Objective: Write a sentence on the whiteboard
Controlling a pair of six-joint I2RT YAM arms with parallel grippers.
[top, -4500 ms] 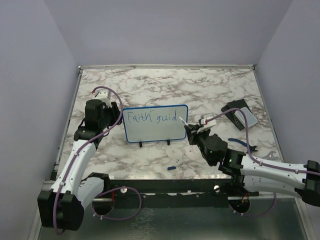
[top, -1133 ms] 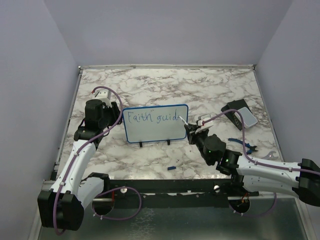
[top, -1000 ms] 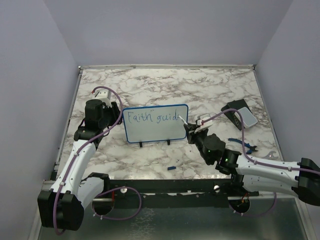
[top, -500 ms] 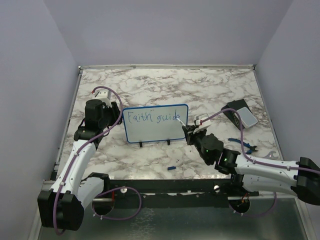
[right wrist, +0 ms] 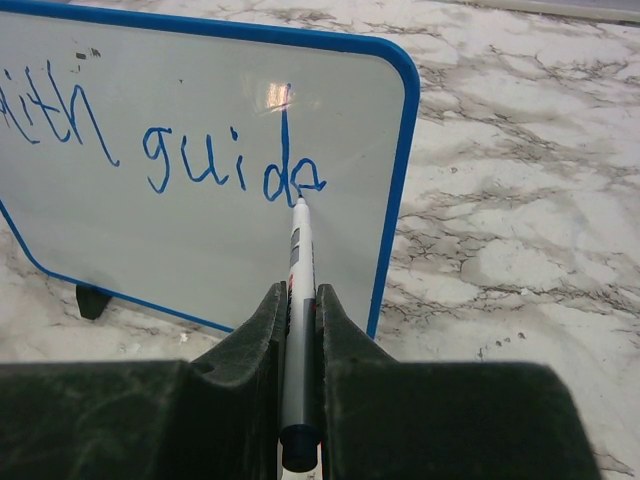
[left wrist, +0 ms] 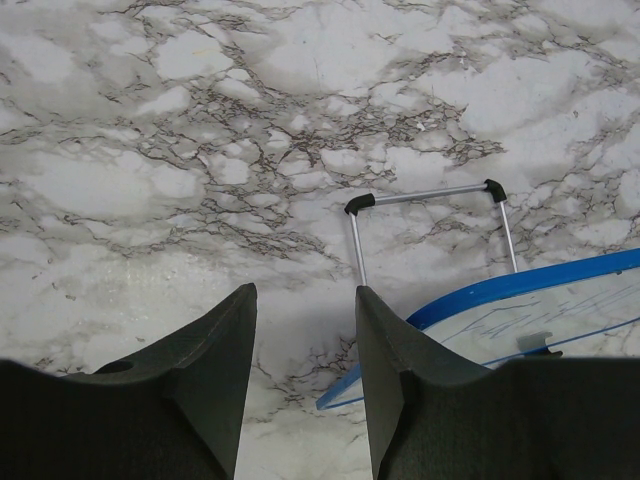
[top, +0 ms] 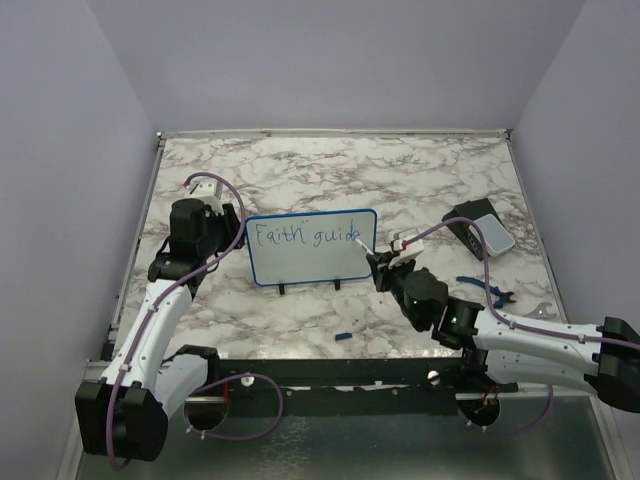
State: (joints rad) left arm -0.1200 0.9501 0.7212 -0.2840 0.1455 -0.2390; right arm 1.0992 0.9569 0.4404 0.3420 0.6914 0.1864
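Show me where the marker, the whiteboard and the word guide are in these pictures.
marker (right wrist: 298,250): right wrist view, on its white barrel.
whiteboard (top: 305,265): top view, on bare white surface below the writing.
word guide (right wrist: 285,150): right wrist view, on the d's tall stroke.

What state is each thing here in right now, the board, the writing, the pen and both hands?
whiteboard: upright on its feet, partly written.
sentence: unfinished, "Faith guide" so far.
right hand: shut on the marker.
marker: tip at the last letter.
left hand: open, nothing between its fingers.
eraser: lying flat, untouched.
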